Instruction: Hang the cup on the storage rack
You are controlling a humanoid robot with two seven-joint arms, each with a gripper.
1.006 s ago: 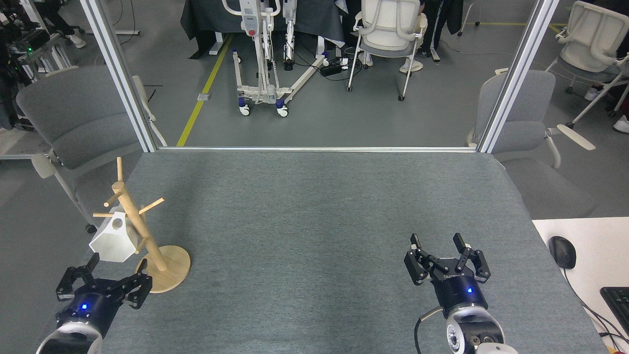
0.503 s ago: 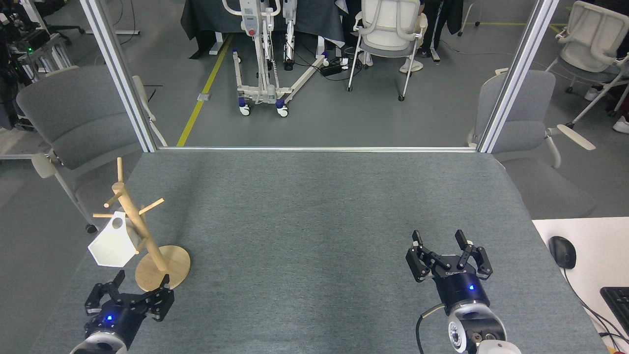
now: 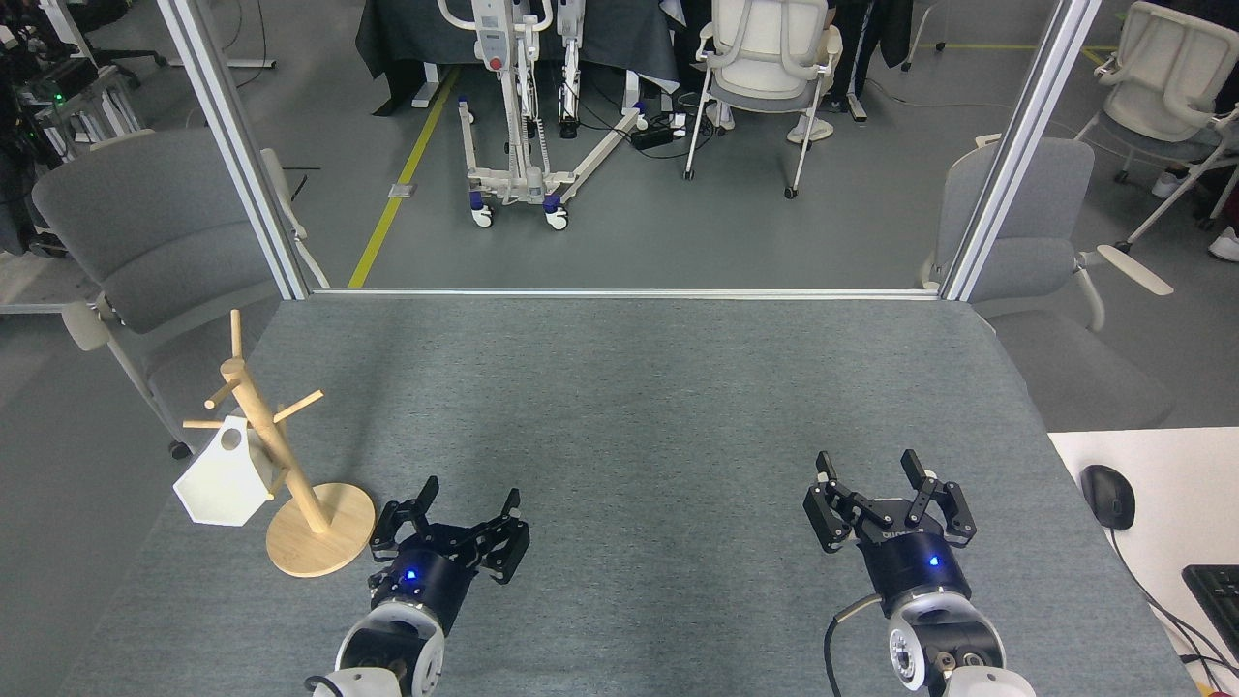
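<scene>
At the table's left edge, the cup hangs by its pierced tab from a low peg of the storage rack, axis tilted, rim facing down-left. Left gripper and right gripper hover empty, jaws spread. Bumping the rack could likely unhook it

small pale lettering sits on the right gripper, on its black body near the desk's front edge, seemingly too blurred to read.
</scene>
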